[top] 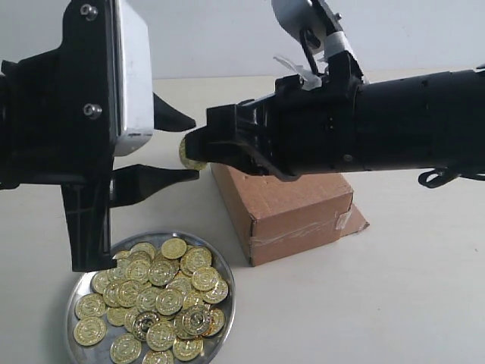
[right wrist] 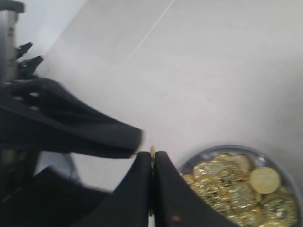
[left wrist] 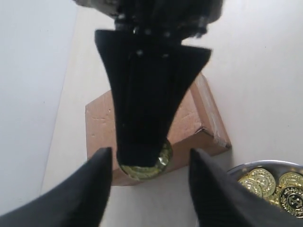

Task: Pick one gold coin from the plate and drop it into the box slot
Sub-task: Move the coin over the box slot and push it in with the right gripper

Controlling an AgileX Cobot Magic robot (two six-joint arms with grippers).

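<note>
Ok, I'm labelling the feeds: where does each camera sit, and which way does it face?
Exterior: off the arms, facing the table; left arm, right arm, box, plate.
Left wrist: behind the open left tool, facing the right tool pinching a coin.
Right wrist: along the shut right tool, toward the plate.
All share the plate.

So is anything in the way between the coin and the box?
Nothing visible blocks it. The right gripper pinches the coin near the edge of the box, whose visible top is bare. The left gripper is open, one finger on each side of the coin, not between. The slot is hidden.
</note>
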